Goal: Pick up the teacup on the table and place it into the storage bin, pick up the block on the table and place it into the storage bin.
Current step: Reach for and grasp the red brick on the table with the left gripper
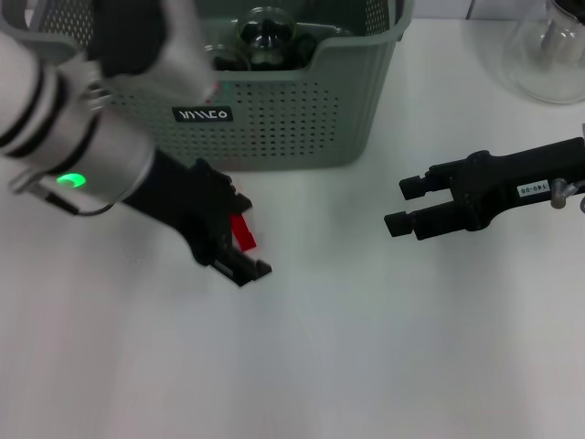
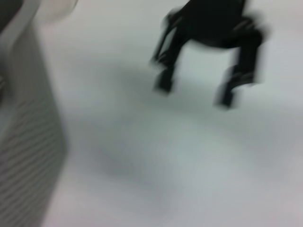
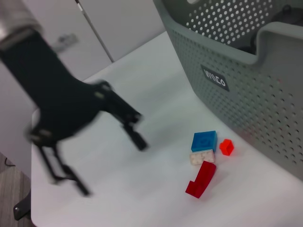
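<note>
So the left gripper hangs low over the white surface, just in front of the storage bin, jaws spread with a red curved block beside them. Blue block, white block and small red block lie beside it. Right gripper hovers well apart, jaws spread, holding nothing

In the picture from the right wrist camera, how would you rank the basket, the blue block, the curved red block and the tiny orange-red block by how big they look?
1. The storage bin, by far.
2. The curved red block and the blue block look about alike; I would not rank them.
3. The tiny orange-red block, smallest.
</note>
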### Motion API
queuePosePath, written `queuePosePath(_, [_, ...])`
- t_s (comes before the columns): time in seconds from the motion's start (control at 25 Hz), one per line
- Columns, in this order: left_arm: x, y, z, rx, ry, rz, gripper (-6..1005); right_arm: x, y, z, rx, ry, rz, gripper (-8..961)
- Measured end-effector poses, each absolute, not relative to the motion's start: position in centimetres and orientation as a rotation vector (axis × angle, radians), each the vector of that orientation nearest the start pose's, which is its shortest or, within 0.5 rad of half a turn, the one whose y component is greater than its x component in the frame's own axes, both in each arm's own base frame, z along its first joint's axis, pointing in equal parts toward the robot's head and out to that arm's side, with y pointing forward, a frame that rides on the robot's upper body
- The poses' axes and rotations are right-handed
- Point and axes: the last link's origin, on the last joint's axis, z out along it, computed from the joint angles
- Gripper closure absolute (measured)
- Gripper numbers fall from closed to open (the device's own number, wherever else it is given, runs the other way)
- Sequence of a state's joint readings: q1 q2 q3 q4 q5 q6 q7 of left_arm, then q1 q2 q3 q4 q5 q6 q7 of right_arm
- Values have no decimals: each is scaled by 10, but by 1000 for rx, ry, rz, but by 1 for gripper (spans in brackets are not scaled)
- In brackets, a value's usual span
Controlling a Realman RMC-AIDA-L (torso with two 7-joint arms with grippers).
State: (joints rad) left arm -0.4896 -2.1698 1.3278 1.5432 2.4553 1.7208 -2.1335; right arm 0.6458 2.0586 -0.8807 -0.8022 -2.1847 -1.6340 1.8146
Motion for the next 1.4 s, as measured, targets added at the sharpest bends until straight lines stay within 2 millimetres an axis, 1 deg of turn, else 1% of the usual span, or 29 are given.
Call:
queuePosePath(0.16, [-153,330,-27,-2860,-507,529,112,223,346,-4,-2975,868,316,157])
queuePosePath(0.28, [-151,335,-42,-2849,-520,631,112,224,345,-4,-2974,872,315,157])
queuePosePath(0.48, [-148,342,-56,-2790,-468,749,112,227,343,-4,-2970,885,311,157])
queuePosePath(0.68, [-145,346,-71,-2757,-379,824,112,230,340,-6,-2974,909,308,158])
queuePosePath(0.84, [-144,347,-79,-2749,-336,862,112,233,339,-6,-2972,917,308,158])
queuePosePath(1.4, [-146,357,-90,-2725,-347,899,111,235,337,-8,-2969,912,312,157])
